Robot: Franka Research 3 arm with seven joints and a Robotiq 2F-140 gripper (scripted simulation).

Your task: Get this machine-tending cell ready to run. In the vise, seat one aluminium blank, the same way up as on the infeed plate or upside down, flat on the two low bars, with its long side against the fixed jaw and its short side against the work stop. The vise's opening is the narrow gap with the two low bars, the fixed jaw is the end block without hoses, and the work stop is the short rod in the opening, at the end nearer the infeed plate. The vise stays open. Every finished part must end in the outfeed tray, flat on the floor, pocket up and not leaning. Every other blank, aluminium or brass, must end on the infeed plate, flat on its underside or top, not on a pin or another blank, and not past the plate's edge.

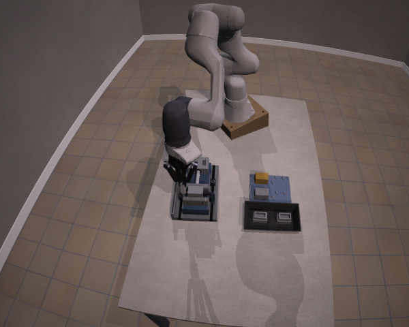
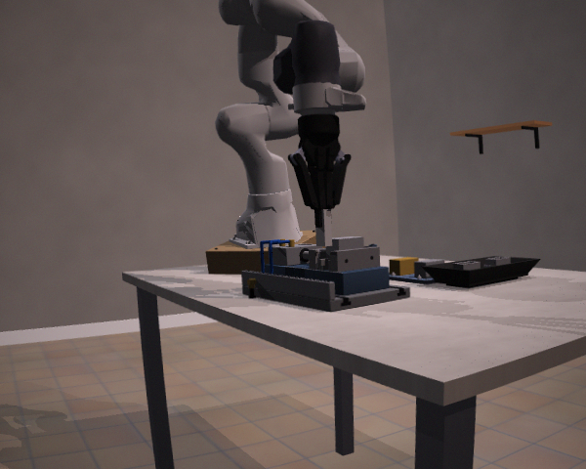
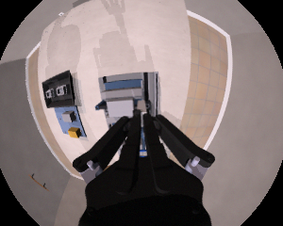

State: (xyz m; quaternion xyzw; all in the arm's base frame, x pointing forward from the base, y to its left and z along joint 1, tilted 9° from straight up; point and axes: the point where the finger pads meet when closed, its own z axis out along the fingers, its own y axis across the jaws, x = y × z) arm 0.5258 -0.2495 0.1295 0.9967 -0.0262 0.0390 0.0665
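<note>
Nearest, outfeed tray (image 1: 246, 217) holds 2 finished parts (image 1: 260, 216), both look flat, pocket up. Behind it, infeed plate (image 1: 285, 191) carries 1 aluminium blank (image 1: 261, 193) and 1 brass blank (image 1: 261, 177). On the tabletop (image 1: 232, 267), vise (image 1: 194, 207) has another aluminium blank (image 1: 195, 191) in or over its opening, seating unclear. Gripper (image 2: 319, 225) at blank's end, fingers fully closed, holding nothing. Step probably nudging blank toward work stop; next: check seating, retreat upward.

A yellow brass blank (image 1: 261, 177) and a grey aluminium blank (image 1: 261, 193) sit on a blue infeed plate (image 1: 282, 191); the outfeed tray (image 1: 296, 211) is black.
</note>
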